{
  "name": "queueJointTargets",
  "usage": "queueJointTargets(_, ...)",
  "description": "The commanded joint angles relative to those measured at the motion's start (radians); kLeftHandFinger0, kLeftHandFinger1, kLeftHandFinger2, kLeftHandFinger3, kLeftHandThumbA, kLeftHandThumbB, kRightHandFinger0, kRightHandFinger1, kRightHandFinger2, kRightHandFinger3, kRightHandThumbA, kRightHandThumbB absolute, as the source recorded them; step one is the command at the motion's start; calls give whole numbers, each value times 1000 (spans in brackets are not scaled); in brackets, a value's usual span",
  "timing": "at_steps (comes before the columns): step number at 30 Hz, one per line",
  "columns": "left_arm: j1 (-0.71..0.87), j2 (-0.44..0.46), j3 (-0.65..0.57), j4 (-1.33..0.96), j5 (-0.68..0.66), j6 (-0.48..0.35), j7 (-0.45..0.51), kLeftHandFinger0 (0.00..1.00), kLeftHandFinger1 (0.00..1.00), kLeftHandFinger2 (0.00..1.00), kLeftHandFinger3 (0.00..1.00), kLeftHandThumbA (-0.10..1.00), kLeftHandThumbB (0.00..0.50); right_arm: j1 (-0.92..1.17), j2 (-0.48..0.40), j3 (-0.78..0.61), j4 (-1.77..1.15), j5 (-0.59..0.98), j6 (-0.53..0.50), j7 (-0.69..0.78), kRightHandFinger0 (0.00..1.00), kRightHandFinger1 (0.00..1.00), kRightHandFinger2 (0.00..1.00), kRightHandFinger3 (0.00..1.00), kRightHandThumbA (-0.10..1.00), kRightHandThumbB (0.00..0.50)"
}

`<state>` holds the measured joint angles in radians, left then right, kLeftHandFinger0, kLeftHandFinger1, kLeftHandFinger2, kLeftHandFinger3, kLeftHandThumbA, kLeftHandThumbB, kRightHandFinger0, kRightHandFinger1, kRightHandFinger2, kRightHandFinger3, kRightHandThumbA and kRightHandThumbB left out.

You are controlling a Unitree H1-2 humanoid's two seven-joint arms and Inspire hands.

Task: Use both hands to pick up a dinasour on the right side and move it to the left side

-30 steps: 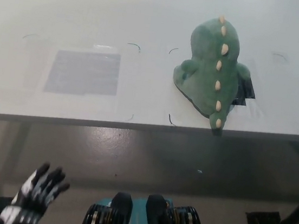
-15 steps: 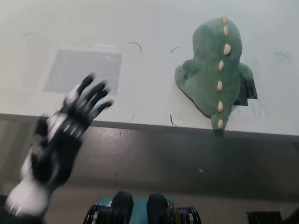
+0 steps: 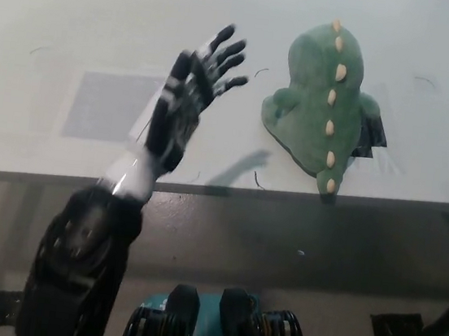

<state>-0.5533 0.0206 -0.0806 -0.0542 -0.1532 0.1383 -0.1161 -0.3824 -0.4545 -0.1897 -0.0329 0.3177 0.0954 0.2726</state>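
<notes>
One left robot hand (image 3: pixel 185 102), seemingly empty, spread beside dinosaur (image 3: pixel 324 106).

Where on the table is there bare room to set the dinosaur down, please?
Bare room lies on the table left of the left hand, around the grey square patch, and along the far edge. The right part is crowded: the dinosaur lies there near the front edge.

The left hand (image 3: pixel 185 102) is black along the fingers and back, with pale grey or white segments showing between the dark parts. A white cuff sits at its wrist. Below that the forearm (image 3: pixel 77 269) swells into a bulky, glossy black casing, rounded at the top and widening downward.
</notes>
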Motion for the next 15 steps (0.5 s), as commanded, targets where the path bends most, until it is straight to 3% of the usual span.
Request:
queueJointTargets(1,-113,-26,17,86,-13,-1,0,925,1000,1000,1000,1000,468,-96,-16,7,75,-39,-17,-15,1000,1000,1000,1000,831,138)
queueJointTargets(2,-121,-28,19,102,-15,-6,-3,933,1000,1000,1000,1000,479,-101,-13,10,84,-43,-19,-13,1000,1000,1000,1000,856,143)
queueJointTargets(3,-140,-29,21,141,-15,-22,-10,968,1000,1000,1000,1000,467,-113,-7,16,101,-42,-24,-7,1000,1000,1000,1000,895,124)
queueJointTargets(6,-177,-27,16,226,0,-61,-24,993,1000,1000,1000,1000,437,-128,7,24,141,-41,-39,2,1000,1000,1000,1000,960,135)
queueJointTargets(9,-208,-22,11,273,18,-38,-20,1000,1000,1000,1000,1000,458,-150,13,37,185,-46,-60,15,1000,1000,1000,1000,1000,156)
queueJointTargets(11,-234,-24,-1,325,51,-55,-5,1000,1000,1000,1000,1000,375,-177,18,45,249,-38,-67,33,1000,1000,1000,1000,1000,171)
queueJointTargets(14,-255,-30,1,369,62,-83,3,1000,1000,1000,1000,1000,378,-192,17,51,284,-38,-84,42,1000,1000,1000,1000,1000,168)
queueJointTargets(15,-282,-43,5,424,70,-82,22,1000,1000,1000,1000,1000,333,-228,16,65,343,-44,-91,56,1000,1000,1000,1000,1000,189)
